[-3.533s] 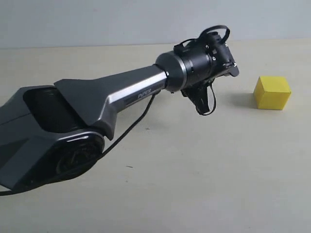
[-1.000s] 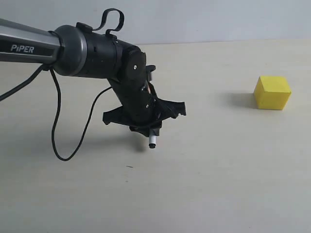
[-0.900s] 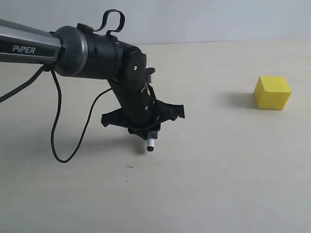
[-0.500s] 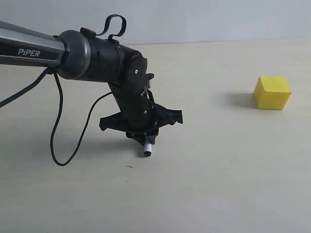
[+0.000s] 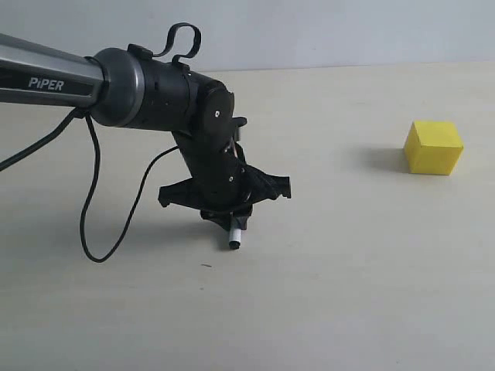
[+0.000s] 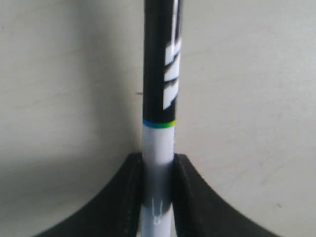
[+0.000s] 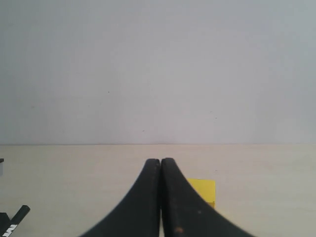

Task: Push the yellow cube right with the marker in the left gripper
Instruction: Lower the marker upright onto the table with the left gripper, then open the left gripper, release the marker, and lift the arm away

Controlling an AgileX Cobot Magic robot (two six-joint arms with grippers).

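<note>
Marker [image 6: 159, 143], slim, white with black cap, clamped in dark grey left hand [image 5: 229, 221], well apart from bright yellow cube [image 5: 433, 147]; right hand [image 7: 161, 165] closed.

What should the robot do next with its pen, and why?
Probably open the dark grey-black left gripper to let go of the pen on the table. The slim white-and-black marker it grips points down near the tabletop, and the cube sits well to its right, untouched.
</note>
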